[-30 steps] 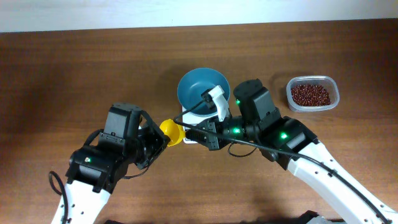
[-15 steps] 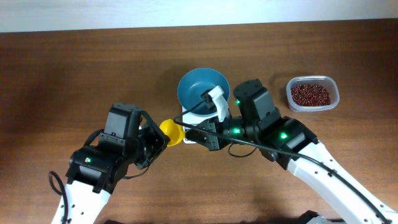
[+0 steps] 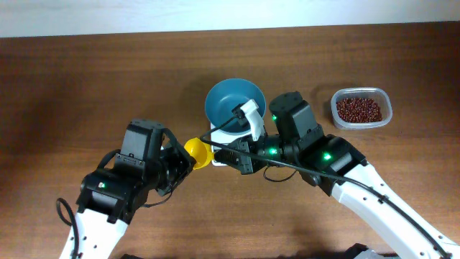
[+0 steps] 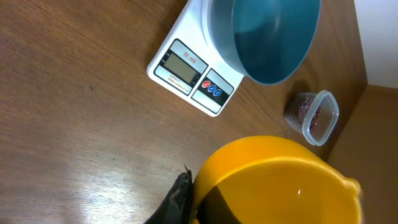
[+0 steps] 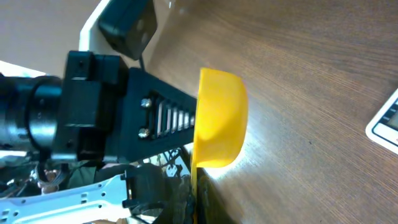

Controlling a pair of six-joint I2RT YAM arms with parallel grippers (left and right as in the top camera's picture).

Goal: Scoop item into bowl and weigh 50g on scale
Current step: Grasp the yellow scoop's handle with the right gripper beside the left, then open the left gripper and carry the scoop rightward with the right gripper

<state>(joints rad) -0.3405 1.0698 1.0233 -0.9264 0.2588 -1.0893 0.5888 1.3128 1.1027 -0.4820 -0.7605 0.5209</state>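
Note:
The teal-blue bowl [image 3: 233, 101] stands empty on the white scale [image 3: 215, 134], also seen in the left wrist view (bowl [image 4: 273, 37], scale [image 4: 186, 68]). The red-brown beans [image 3: 359, 109] lie in a clear tub at the right. An empty yellow scoop [image 3: 199, 152] hangs just left of the scale, between both arms. My left gripper [image 3: 188, 157] is starting to open on its cup [image 4: 280, 186]. My right gripper [image 3: 228, 155] is shut on the thin handle [image 5: 195, 180] below the cup [image 5: 221, 118]. A corner of the scale [image 5: 388, 121] shows in the right wrist view.
The clear plastic tub [image 3: 384, 101] sits at the right of the table, also small in the left wrist view [image 4: 314, 118]. The wooden table [image 3: 86, 79] stretches out to the left. Both arms crowd the space in front of the scale.

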